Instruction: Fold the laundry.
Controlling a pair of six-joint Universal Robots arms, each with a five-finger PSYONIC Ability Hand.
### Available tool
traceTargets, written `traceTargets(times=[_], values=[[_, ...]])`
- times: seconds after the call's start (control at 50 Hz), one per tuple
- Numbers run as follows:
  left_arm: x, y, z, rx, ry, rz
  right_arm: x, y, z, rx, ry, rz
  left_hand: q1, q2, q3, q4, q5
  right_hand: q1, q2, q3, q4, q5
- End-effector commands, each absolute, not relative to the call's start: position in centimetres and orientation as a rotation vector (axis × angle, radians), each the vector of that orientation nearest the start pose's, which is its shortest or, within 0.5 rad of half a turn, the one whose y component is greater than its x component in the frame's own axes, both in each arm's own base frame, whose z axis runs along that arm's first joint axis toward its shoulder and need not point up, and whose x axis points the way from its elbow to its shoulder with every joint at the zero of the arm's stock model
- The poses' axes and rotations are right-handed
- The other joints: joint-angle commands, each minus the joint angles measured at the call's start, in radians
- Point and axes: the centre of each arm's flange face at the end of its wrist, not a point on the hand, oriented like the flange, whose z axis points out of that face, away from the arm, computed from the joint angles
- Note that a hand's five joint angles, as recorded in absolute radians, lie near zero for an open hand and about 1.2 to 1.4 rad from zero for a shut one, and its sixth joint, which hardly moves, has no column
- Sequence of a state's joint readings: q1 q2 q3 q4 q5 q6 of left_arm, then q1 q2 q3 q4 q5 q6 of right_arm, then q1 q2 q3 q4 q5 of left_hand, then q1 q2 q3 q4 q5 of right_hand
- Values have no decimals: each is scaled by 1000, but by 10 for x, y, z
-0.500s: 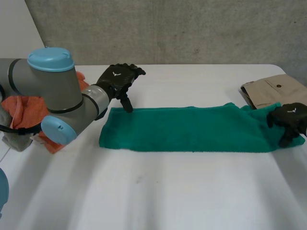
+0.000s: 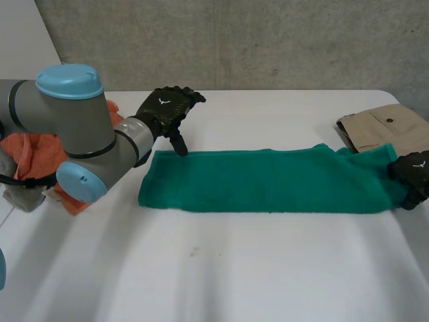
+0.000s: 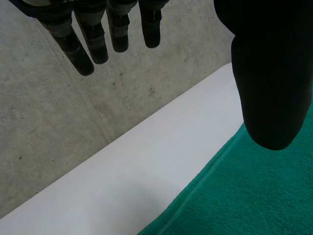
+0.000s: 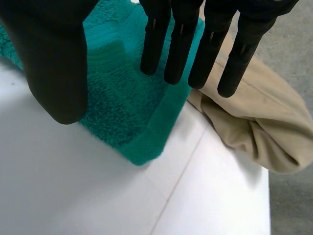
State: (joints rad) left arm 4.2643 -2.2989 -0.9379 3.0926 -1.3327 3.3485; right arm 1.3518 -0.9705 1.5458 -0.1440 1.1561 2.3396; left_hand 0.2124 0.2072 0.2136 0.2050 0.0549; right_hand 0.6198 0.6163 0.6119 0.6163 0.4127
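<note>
**Green towel (image 2: 268, 180) flat across the desk (image 2: 234, 268)**

The left hand (image 2: 166, 111), fingers wide, sets its thumb at the towel's 10 o'clock corner. The right hand (image 2: 412, 176), also wide, grips nothing over the 3 o'clock end.

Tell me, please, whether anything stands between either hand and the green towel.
Nothing visible does. The left hand is open at the green towel's left corner; the right hand hovers open over its right end, beige garment beside.
</note>
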Motion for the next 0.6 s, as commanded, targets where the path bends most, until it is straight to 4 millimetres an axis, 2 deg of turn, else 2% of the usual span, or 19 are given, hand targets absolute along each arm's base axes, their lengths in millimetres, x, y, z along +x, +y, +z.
traceTargets(times=[0.02, 0.04, 0.06, 0.12, 0.16, 0.22, 0.24, 0.32, 0.4, 0.42, 0.48, 0.5, 0.56, 0.58, 0.6], values=[[-333, -339, 216, 1112, 2421, -2235, 89, -390, 115, -1128, 2537, -1814, -38, -33, -39, -30, -55, 460, 463, 468, 463, 493], [-333, -339, 216, 1112, 2421, -2235, 88, -391, 115, -1121, 2538, -1819, -38, -33, -39, -30, -55, 700, 704, 708, 704, 733], [-333, -339, 217, 1111, 2419, -2237, 86, -393, 117, -1111, 2539, -1838, -38, -33, -39, -30, -55, 776, 779, 784, 779, 808], [-333, -337, 216, 1114, 2422, -2233, 79, -395, 120, -1075, 2561, -1861, -38, -33, -39, -30, -55, 777, 780, 784, 780, 809], [-333, -336, 218, 1114, 2421, -2235, 67, -397, 128, -1036, 2594, -1894, -38, -33, -39, -30, -55, 777, 780, 784, 780, 809], [-331, -335, 219, 1112, 2421, -2235, 46, -400, 133, -979, 2662, -1929, -38, -33, -39, -30, -55, 777, 780, 784, 780, 809], [-330, -335, 221, 1109, 2418, -2238, 33, -403, 135, -965, 2697, -1951, -38, -33, -39, -30, -55, 777, 780, 784, 780, 809], [-328, -336, 226, 1094, 2407, -2254, 5, -410, 143, -994, 2775, -2004, -38, -33, -39, -30, -55, 777, 780, 784, 780, 809], [-325, -337, 232, 1076, 2396, -2271, 0, -417, 152, -1071, 2819, -2033, -38, -33, -39, -30, -55, 777, 780, 784, 780, 809], [-324, -337, 234, 1072, 2394, -2276, 3, -418, 155, -1088, 2818, -2043, -38, -33, -39, -30, -55, 777, 780, 784, 780, 809], [-320, -339, 242, 1047, 2381, -2296, 33, -422, 168, -1198, 2748, -2098, -38, -33, -39, -30, -55, 777, 780, 784, 780, 809], [-318, -339, 248, 1034, 2368, -2314, 53, -422, 178, -1271, 2683, -2155, -38, -33, -39, -30, -55, 777, 780, 784, 780, 809], [-312, -340, 256, 1003, 2361, -2330, 90, -420, 197, -1411, 2517, -2269, -38, -33, -39, -30, -55, 777, 780, 784, 780, 809], [-307, -341, 262, 976, 2351, -2344, 119, -416, 206, -1502, 2383, -2339, -38, -33, -39, -30, -55, 777, 780, 784, 780, 809], [-305, -342, 266, 959, 2348, -2350, 134, -413, 211, -1543, 2305, -2373, -38, -33, -39, -30, -55, 777, 780, 784, 780, 809]])
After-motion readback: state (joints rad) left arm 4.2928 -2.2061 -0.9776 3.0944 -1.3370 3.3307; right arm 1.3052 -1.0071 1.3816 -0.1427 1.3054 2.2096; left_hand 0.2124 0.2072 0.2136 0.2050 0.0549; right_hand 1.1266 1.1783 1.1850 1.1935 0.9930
